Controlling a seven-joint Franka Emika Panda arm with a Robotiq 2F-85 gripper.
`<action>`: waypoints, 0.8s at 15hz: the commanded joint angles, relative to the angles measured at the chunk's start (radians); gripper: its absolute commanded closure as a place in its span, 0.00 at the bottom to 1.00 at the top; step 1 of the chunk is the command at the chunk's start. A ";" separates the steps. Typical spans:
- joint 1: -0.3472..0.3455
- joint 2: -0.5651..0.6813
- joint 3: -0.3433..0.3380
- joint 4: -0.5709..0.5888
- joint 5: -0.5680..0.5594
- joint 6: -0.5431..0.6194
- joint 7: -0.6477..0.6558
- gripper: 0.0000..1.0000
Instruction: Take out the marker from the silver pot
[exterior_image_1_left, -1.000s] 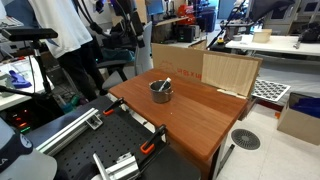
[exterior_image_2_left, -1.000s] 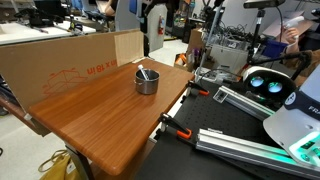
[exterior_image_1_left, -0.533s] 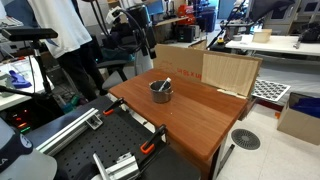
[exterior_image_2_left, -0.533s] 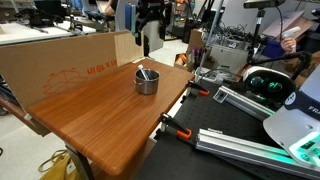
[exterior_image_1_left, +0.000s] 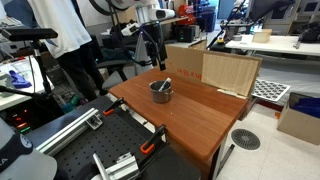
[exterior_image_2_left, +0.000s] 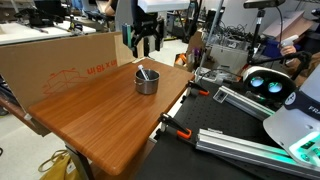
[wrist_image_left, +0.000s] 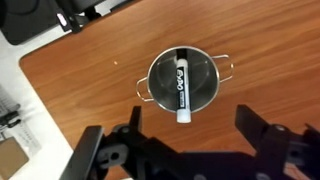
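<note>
The silver pot (wrist_image_left: 184, 80) sits on the wooden table (wrist_image_left: 270, 50), round and shiny with two small handles. It also shows in both exterior views (exterior_image_1_left: 161, 90) (exterior_image_2_left: 147, 81). The marker (wrist_image_left: 182, 88) lies slanted in the pot, white body with white lettering on a black label, its pale end sticking over the rim. My gripper (wrist_image_left: 190, 135) hangs well above the pot, fingers spread wide and empty. In both exterior views the gripper (exterior_image_1_left: 155, 55) (exterior_image_2_left: 143, 42) is above and slightly behind the pot.
A cardboard sheet (exterior_image_1_left: 228, 70) stands along the table's back edge, also in an exterior view (exterior_image_2_left: 60, 65). Metal rails with clamps (exterior_image_1_left: 120, 165) lie beside the table. A person (exterior_image_1_left: 70, 45) stands near the arm's base.
The arm has come down and forward from behind the table, so the gripper now hangs over the pot. Pot and marker have not moved.
</note>
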 joint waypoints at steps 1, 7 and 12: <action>0.057 0.074 -0.056 0.058 -0.015 0.002 0.013 0.00; 0.115 0.162 -0.111 0.111 -0.009 0.021 0.035 0.00; 0.150 0.230 -0.146 0.156 -0.002 -0.003 0.030 0.00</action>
